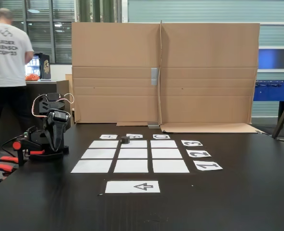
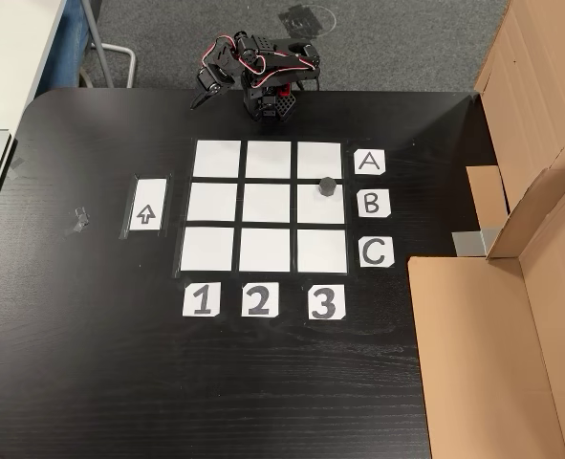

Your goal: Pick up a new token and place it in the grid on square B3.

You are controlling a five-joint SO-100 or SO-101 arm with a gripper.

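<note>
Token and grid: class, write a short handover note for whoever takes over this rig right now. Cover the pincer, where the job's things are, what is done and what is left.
Pincer: arm folded at the table edge, away from the grid; shut.
Token: rests on square B3, near its upper edge, in row B, column 3.
Grid: the other eight squares bare.
Done: placement looks complete.
Left: probably nothing; perhaps centre the token.

Little black token (image 2: 328,185) sits flat on B3 (image 2: 322,208), up by its top edge, in the white 3x3 grid (image 2: 267,249).
</note>
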